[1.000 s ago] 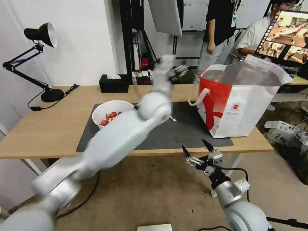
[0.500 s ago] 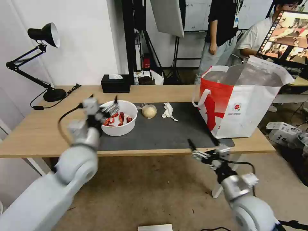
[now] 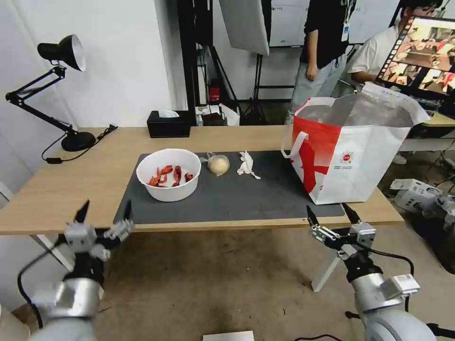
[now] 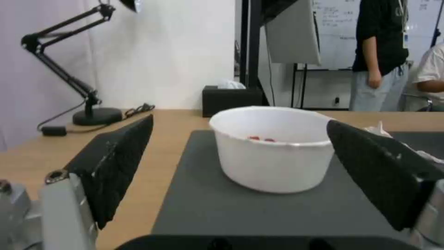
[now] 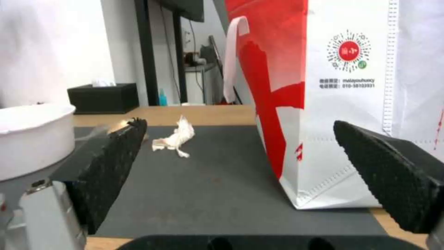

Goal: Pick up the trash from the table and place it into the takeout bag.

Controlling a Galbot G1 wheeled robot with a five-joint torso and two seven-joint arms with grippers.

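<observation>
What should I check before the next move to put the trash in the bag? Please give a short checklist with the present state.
1. Left gripper open, holding nothing, in front of the table edge: ok.
2. Right gripper open, holding nothing: ok.
3. White round bowl of red crayfish shells upright on the dark grey mat: ok.
4. Plastic-wrapped beige lump and crumpled white tissue not yet bagged: not ok.
5. White and red takeout bag upright, mouth open: ok.

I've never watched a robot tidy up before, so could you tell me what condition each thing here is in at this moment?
Bowl: upright on the mat, red shells inside.
Wrapped lump: lying on the mat beside the bowl.
Tissue: crumpled, on the mat.
Bag: standing upright, mouth open.
Lamp: appears off.
Left gripper: open, empty, before the table edge.
Right gripper: open, empty, before the table edge.
</observation>
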